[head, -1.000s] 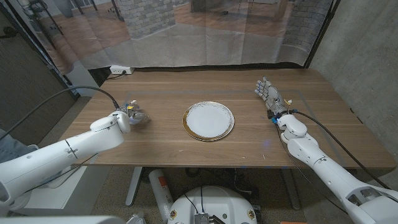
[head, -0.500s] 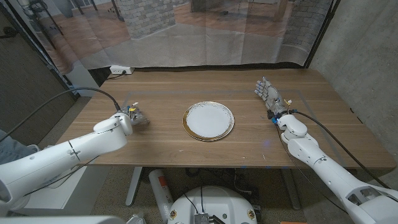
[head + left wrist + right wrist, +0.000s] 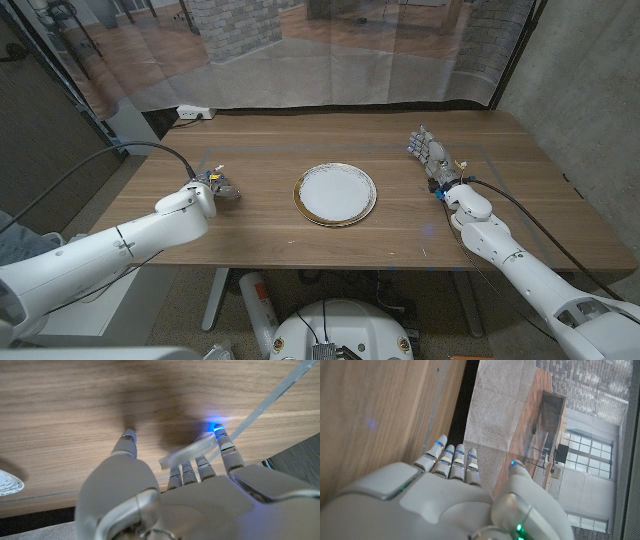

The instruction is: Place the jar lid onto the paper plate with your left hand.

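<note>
The clear jar lid (image 3: 187, 452) is tipped up under the left hand's (image 3: 217, 186) fingers at the table's (image 3: 400, 240) left side, well apart from the paper plate (image 3: 335, 194); whether it's actually gripped can't be told, and being probably light, stiff and slick, it's best pinched across the rim.

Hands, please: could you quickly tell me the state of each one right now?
Left hand: fingers on the clear jar lid; whether it is gripped cannot be told.
Right hand: open, holding nothing.

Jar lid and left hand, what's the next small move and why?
Probably lift slightly. In the left wrist view the left hand has its fingers on the clear jar lid, tilted near the table; the paper plate sits apart.
</note>
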### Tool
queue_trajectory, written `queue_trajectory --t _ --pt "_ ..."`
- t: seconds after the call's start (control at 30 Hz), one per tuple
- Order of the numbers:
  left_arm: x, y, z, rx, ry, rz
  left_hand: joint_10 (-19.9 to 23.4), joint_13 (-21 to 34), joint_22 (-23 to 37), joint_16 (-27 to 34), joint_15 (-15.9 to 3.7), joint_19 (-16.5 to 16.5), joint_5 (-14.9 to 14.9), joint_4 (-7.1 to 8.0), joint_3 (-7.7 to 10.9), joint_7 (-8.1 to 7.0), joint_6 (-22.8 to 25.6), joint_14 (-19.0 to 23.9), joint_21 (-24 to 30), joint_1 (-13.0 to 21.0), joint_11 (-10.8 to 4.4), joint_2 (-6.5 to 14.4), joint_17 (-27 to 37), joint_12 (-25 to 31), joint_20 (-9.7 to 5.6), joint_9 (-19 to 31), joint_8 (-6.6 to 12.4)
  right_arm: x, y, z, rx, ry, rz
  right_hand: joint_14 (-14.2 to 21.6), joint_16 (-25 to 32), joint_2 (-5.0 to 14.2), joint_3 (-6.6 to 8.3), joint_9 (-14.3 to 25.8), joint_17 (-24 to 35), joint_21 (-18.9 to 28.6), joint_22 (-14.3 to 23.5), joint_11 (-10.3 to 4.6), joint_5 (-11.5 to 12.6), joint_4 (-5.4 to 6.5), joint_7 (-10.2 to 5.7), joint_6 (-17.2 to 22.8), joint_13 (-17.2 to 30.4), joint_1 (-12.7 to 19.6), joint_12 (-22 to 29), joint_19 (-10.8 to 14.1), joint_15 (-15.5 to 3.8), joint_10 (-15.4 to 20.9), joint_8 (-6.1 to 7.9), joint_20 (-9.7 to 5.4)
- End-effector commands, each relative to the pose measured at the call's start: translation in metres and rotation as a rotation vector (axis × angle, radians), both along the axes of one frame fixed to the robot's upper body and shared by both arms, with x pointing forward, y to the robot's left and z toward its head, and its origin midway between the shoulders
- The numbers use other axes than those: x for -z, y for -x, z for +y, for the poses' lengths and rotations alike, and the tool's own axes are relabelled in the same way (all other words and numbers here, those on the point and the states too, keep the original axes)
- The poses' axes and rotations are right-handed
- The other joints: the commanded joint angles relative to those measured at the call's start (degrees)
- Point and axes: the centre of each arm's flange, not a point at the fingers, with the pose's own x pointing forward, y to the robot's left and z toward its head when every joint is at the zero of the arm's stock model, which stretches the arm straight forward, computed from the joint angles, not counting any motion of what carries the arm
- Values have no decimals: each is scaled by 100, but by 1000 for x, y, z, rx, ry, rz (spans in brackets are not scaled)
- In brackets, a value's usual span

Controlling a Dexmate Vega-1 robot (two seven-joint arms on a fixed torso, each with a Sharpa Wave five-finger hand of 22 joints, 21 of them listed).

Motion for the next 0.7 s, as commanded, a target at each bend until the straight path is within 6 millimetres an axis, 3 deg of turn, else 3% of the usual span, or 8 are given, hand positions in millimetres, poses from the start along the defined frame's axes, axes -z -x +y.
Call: queue_trajectory --t 0.03,0.27,0.4,0.53,0.7 --pt "1 -9 -8 -1 -4 -23 115 16 35 69 -64 382 -109 -35 184 16 92 239 129 369 -26 182 36 49 -32 38 16 -2 -2 -2 5 5 4 54 -3 2 14 30 6 -24 20 14 2 -41 -8 30 30 14 -2 54 -6 38 34 -9" --pt "3 -11 -11 -17 -3 -71 435 57 51 205 -142 1024 -222 -41 511 58 460 699 344 972 -91 513 158 129 -58 68 114 -2 -3 -2 2 4 5 68 2 4 14 30 6 -28 20 12 2 -43 -10 31 30 13 -2 70 -15 38 34 -6" --pt "2 -9 -10 -31 5 -108 752 108 46 332 -221 1461 -206 -27 770 33 1034 1062 509 1364 -161 742 305 222 -95 116 304 -2 -3 -1 0 5 4 80 6 6 13 30 7 -27 20 6 2 -44 -6 35 30 12 -1 96 -19 39 36 -12" --pt "2 -8 -9 -36 1 -127 1179 156 50 473 -380 1745 -182 -48 984 29 1632 1475 646 1681 -264 821 408 361 -295 169 520 -1 -3 0 -1 5 4 96 11 6 12 30 7 -29 21 9 2 -45 -7 40 31 10 0 116 -17 44 37 -15" --pt "3 -7 -10 -47 -2 -139 1574 209 51 586 -488 2007 -191 -6 1119 -19 2034 1822 793 1851 -390 820 519 481 -534 208 659 -1 -2 1 -1 9 6 113 17 8 11 30 8 -30 21 4 2 -47 -5 41 31 8 1 135 -18 46 37 -18"
